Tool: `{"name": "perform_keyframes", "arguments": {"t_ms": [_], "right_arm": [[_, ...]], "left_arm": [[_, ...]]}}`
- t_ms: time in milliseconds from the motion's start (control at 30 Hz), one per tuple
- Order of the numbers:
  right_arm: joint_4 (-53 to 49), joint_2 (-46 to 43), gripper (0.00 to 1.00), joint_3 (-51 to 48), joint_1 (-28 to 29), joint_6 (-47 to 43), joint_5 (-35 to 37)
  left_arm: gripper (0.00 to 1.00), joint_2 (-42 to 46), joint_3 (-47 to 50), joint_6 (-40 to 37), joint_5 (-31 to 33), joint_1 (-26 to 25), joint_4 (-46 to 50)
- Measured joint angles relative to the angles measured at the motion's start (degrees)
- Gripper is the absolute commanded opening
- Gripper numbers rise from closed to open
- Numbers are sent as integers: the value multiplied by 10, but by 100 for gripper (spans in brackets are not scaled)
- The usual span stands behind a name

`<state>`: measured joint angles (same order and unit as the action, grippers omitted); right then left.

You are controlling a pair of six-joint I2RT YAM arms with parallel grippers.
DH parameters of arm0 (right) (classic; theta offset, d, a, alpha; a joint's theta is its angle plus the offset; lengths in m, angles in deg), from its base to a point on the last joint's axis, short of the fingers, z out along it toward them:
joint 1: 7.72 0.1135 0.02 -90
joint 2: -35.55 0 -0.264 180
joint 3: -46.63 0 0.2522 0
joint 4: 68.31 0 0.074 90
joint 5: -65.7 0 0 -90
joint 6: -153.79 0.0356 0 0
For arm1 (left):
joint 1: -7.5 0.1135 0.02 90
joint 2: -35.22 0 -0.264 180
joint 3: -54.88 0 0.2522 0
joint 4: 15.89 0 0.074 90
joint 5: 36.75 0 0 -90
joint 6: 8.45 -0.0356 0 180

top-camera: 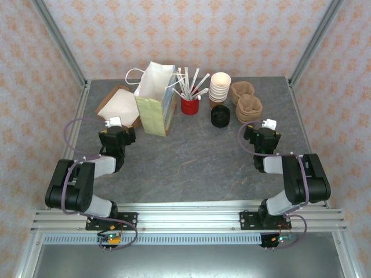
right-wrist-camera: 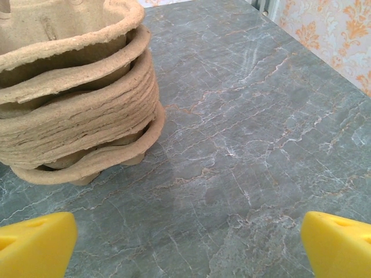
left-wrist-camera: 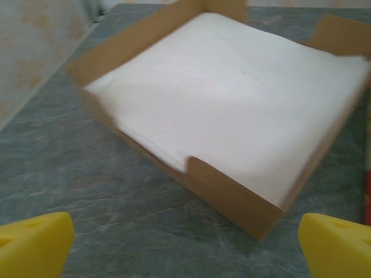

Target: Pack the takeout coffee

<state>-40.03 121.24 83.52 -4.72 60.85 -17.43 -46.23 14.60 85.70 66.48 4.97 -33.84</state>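
Observation:
The takeout coffee is out of view. My left gripper hovers at the table's left, open and holding nothing, its yellow fingertips wide apart. Just beyond it lies a flat brown box of white napkins. On the right side my right gripper is open as well, with bare table between its yellow fingertips. A stack of brown pulp cup carriers stands ahead of it to the left. A white paper bag with a yellow-green side stands upright at the back, left of centre.
At the back stand a red cup of white straws, a stack of lidless cream cups, a low black round thing and the carriers. The napkin box sits beside the bag. Patterned walls enclose the grey table.

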Motion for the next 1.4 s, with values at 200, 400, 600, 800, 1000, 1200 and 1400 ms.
{"name": "perform_keyframes", "arguments": {"t_ms": [200,400,600,800,1000,1200,1400], "right_arm": [[-214,-191,96,63,2,87,88],[-353,-294,90,228,48,149,46],[-509,-112,82,473,106,149,-15],[-640,65,66,626,106,144,-67],[-716,184,57,769,106,143,-89],[-766,267,45,881,106,140,-91],[-815,343,33,971,106,131,-93]], "left_arm": [[100,136,-113,123,70,0,228],[100,229,-226,196,-29,-7,405],[95,252,-346,186,-144,-66,513],[94,217,-411,165,-230,-131,546],[93,150,-480,139,-261,-201,567],[93,104,-536,117,-261,-256,586],[93,87,-548,107,-251,-269,596]]}}
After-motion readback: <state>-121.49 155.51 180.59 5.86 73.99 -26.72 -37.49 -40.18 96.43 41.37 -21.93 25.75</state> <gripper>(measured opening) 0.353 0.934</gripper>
